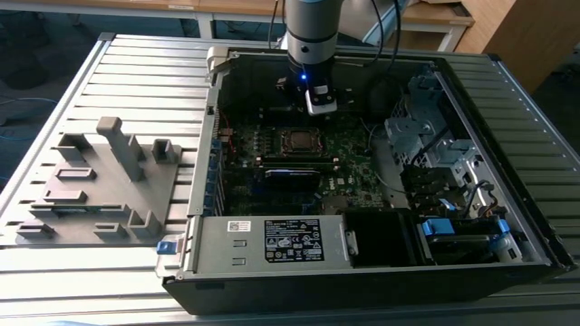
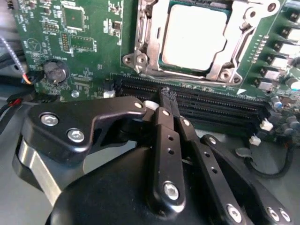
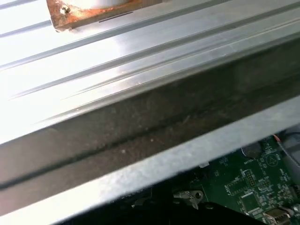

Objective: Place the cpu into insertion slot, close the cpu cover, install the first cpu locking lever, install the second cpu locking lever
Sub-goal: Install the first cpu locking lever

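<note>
My gripper (image 2: 165, 96) pinched shut, holding nothing | cpu (image 2: 194, 36) seated in slot (image 1: 298, 140), cover (image 2: 145, 44) down around it | cpu at 12 o'clock from my fingertips, apart

Arm (image 1: 313, 27) comes down vertical from above, wrist pointing straight down. Gripper (image 2: 168, 101) w/ fingers (image 2: 164, 136) pressed together (no gap at tips), nothing held.
</note>
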You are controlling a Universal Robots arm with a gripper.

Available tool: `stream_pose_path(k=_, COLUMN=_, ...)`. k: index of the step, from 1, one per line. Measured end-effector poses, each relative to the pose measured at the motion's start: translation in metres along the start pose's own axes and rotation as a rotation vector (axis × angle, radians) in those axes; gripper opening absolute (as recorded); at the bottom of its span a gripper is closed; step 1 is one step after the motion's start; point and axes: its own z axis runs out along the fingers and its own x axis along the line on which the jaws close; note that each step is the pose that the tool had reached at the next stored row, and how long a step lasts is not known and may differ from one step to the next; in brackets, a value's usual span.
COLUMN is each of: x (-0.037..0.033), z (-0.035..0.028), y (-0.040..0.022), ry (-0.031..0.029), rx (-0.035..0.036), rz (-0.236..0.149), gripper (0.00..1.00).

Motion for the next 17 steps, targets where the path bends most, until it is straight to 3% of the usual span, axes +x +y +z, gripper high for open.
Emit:
stream_pose_path(k=4, x=-0.0002, z=-0.0066, y=0.0012, ry=0.0, rx=-0.0001, rz=0.0, gripper=0.11)
stream_pose_path(k=8, x=-0.0003, z=-0.0071, y=0.0013, ry=-0.0001, rx=-0.0001, rz=0.0, gripper=0.11)
stream_pose_path(k=9, x=-0.0003, z=-0.0072, y=0.0014, ry=-0.0028, rx=0.0072, rz=-0.001, gripper=0.11)
stream_pose_path(k=14, x=-0.0003, z=-0.0071, y=0.0013, ry=-0.0117, rx=0.0303, rz=-0.003, gripper=0.11)
stream_pose_path(k=15, x=-0.0003, z=-0.0071, y=0.0013, ry=-0.0145, rx=0.0375, rz=-0.004, gripper=0.11)
stream_pose_path(k=17, x=-0.0003, z=-0.0072, y=0.0013, ry=-0.0226, rx=0.0584, rz=-0.006, gripper=0.11)
